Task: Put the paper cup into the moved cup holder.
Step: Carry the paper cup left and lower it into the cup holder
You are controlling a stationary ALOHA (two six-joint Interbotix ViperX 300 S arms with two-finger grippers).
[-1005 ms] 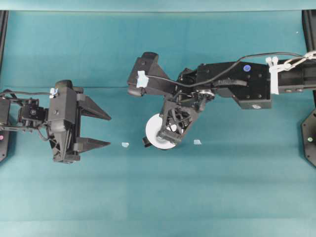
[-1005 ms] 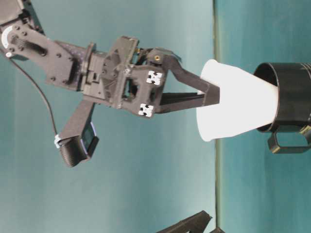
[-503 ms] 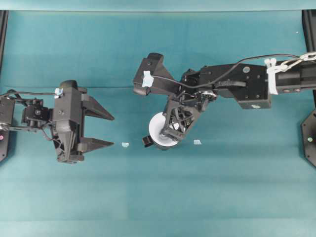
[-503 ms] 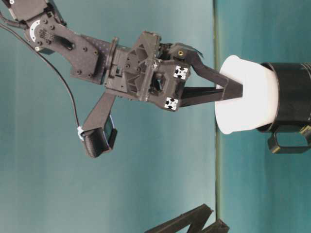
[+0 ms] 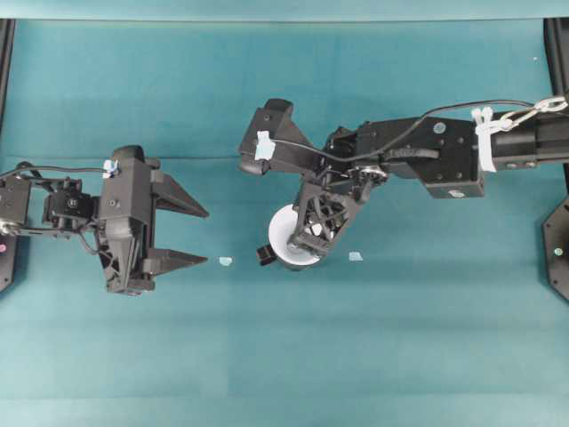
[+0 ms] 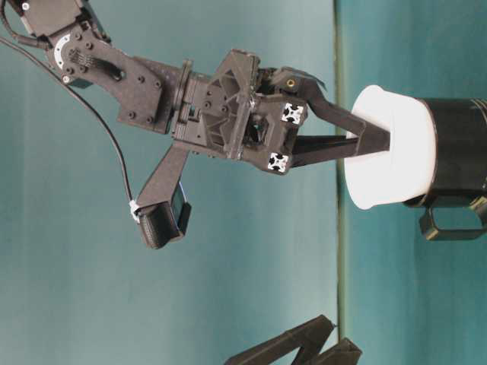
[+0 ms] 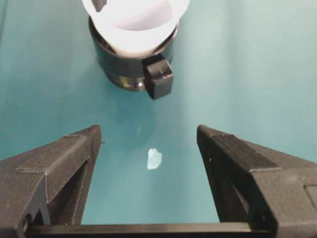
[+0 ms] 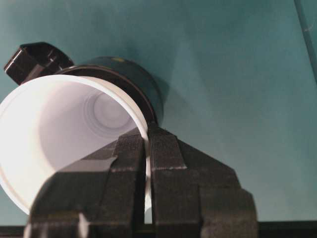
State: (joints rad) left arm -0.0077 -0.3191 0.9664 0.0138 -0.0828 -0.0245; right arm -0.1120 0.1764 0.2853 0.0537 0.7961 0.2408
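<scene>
The white paper cup (image 5: 281, 233) sits with its lower part inside the black cup holder (image 6: 460, 152), and its wide rim (image 6: 384, 152) stands above the holder's mouth. My right gripper (image 8: 147, 131) is shut on the cup's wall, one finger inside the rim and one outside. The holder's stubby handle (image 5: 264, 255) sticks out beside the cup. In the left wrist view the cup (image 7: 133, 25) and holder (image 7: 124, 69) stand straight ahead. My left gripper (image 5: 205, 237) is open and holds nothing, well to the left of them.
Two small pale scraps lie on the teal table, one (image 5: 225, 261) between my left gripper and the holder, the other (image 5: 355, 256) to the holder's right. The right arm (image 5: 427, 160) stretches in from the right edge.
The right gripper has pushed the cup down from a tilted perch on the rim deeper into the holder. The left gripper has drifted slightly right, still open.
</scene>
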